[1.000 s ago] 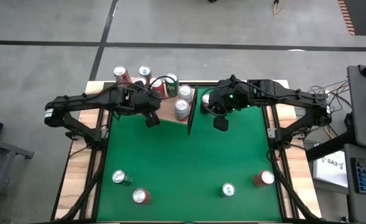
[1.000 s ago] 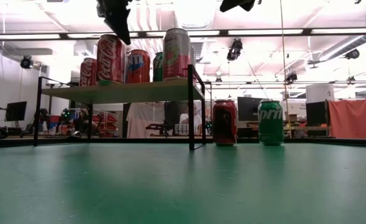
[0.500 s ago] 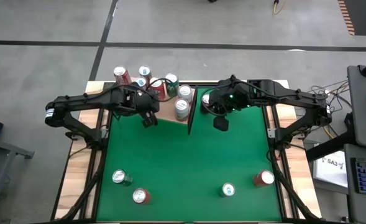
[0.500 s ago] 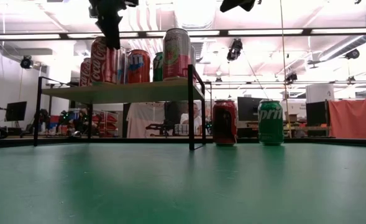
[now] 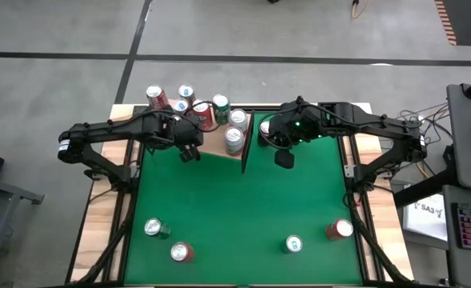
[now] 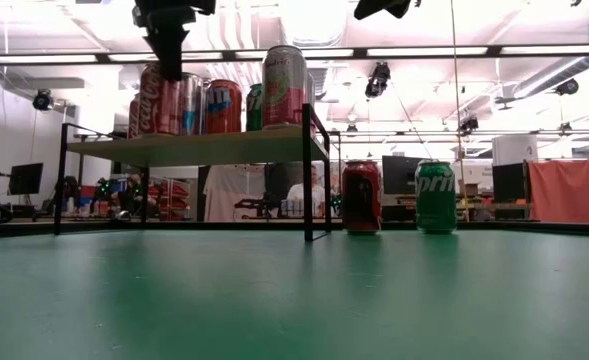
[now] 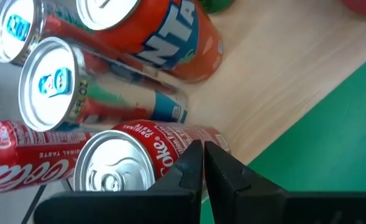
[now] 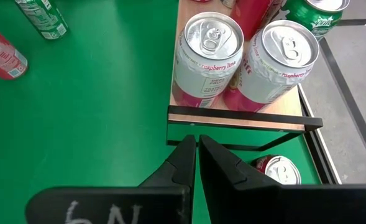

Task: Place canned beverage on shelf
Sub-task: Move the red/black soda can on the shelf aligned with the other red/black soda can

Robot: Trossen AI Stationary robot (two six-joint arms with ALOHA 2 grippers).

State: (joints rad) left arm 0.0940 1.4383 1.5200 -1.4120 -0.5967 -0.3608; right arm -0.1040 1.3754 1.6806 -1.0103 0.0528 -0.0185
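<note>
1. Two dark arms reach over the green counter (image 5: 243,208) from its left and right sides.
2. Left gripper (image 5: 189,152): fingers (image 7: 192,165) clenched together and empty, hanging above the shelf's near left edge, just over a red cola can (image 7: 130,158).
3. Right gripper (image 5: 284,159): fingers (image 8: 186,158) clenched together and empty, poised above the counter just right of the shelf's dark end panel (image 5: 245,152).
4. Shelf (image 6: 204,147): a pale wood board on thin dark legs at the far edge of the counter, carrying a cluster of upright cans, among them the cola can, an orange soda can (image 7: 164,31) and two raspberry cans (image 8: 207,59).
5. On the counter beside the shelf's end panel: a red can (image 6: 361,197) and a green can (image 6: 435,197).
6. Four further cans (image 5: 155,229) stand along the counter's near edge, well apart from the shelf.
</note>
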